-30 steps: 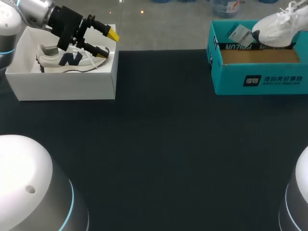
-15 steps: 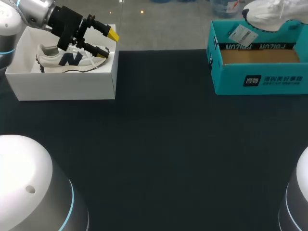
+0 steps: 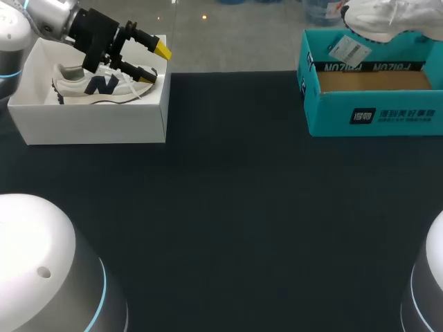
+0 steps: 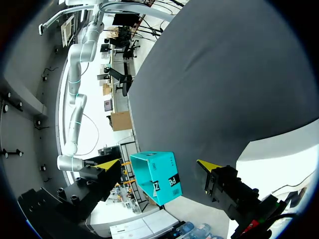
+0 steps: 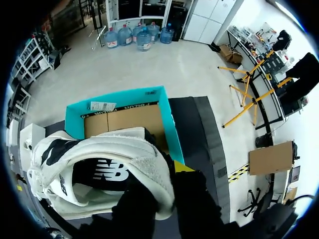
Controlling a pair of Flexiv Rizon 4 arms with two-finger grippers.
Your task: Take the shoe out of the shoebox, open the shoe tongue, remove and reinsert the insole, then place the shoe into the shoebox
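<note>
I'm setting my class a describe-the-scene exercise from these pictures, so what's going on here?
The right gripper holds a white shoe in the air above the open teal shoebox, clear of its rim. Across the table, the left gripper hangs open over a white shoebox. A white sneaker with a navy logo lies inside, and the fingers are not gripping it.

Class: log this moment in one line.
right tool: shut on shoe above teal box | left tool: open over white box
</note>
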